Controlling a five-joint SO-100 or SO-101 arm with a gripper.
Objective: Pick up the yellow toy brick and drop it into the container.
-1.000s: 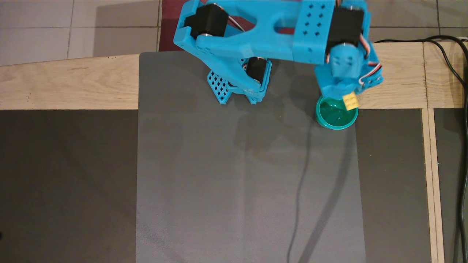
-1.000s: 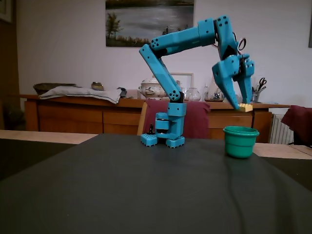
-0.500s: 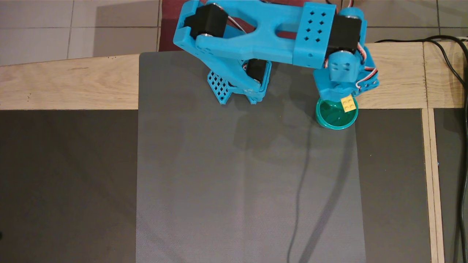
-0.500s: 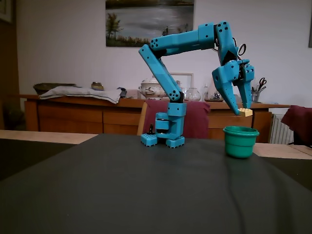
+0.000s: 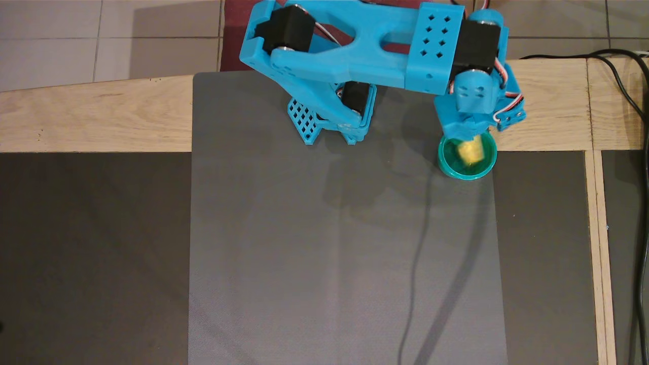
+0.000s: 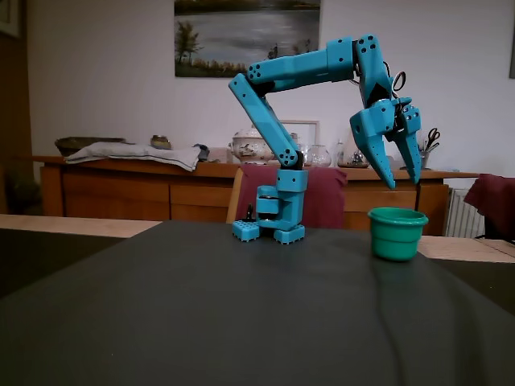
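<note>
From where I sat at the controls, the fixed view showed a dining room: a white wall with a landscape painting (image 6: 247,37) at the top, a long wooden sideboard (image 6: 121,189) running across nearly the full width, and a dark red chair back (image 6: 322,201) behind the arm's base. The work surface was a grey mat (image 5: 345,263) filling the middle of the overhead view, laid over a table with light wood strips (image 5: 96,119) and dark panels on either side.

Moving rightward, the blue arm (image 6: 294,72) stood on its base (image 6: 273,229) near the centre of the fixed view, its upper links folding up and over to the right. In the overhead view the same arm spanned the top centre of the frame.

At the right, the gripper (image 6: 404,178) pointed downward just above the container (image 6: 396,233), apart from its rim. I could see its two fingers spread open, with nothing between them. The container (image 5: 454,170) sat at the mat's right edge, in the upper right of the overhead view. Inside it I saw the yellow toy brick (image 5: 470,152), blurred, below the gripper (image 5: 469,134) and clear of the fingers. From the fixed view the brick was hidden by the cup's wall.

A black cable (image 5: 628,101) ran down the far right edge of the overhead view.
</note>
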